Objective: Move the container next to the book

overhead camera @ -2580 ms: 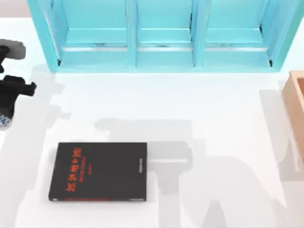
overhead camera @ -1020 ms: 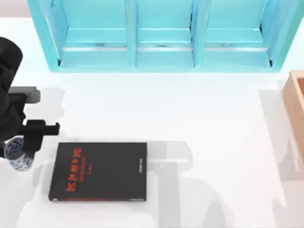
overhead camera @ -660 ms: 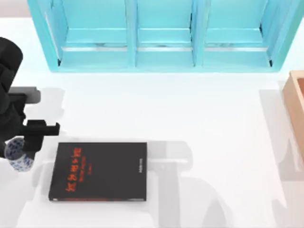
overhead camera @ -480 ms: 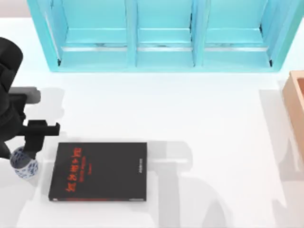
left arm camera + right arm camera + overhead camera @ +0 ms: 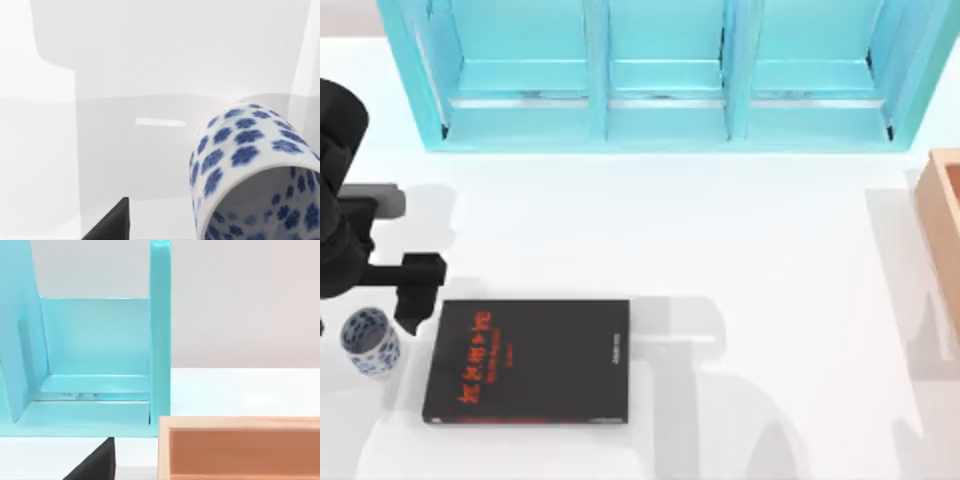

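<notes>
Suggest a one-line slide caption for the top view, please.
Left gripper open above the container, which stands on the table just left of the book.

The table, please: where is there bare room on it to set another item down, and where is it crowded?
The widest bare patch of the table lies between the book, the turquoise shelf unit and the wooden box. The left edge is crowded: the cup stands beside the book, with the left pincer above it.
</notes>
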`<state>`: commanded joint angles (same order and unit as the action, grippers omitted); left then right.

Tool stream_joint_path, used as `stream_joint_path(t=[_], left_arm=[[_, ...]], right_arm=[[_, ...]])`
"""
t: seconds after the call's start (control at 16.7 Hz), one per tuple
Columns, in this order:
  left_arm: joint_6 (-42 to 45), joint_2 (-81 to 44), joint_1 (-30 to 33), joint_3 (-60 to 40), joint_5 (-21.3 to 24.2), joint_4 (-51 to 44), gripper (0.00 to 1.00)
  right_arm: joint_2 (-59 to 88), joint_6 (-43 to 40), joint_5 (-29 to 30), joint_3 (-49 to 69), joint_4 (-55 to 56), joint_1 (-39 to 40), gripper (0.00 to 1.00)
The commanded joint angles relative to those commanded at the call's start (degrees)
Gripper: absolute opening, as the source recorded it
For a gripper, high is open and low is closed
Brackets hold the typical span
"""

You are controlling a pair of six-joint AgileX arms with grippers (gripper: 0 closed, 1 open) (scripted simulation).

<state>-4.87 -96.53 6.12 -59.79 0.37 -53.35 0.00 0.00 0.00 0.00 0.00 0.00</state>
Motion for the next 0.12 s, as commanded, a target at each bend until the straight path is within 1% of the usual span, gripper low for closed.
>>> stream_joint_path(t=[0.12], left_arm=[[0.0, 0.0, 0.0, 0.0, 0.0, 0.0, 1.0]], right_arm=[[0.0, 0.0, 0.0, 0.0, 0.0, 0.0, 1.0]])
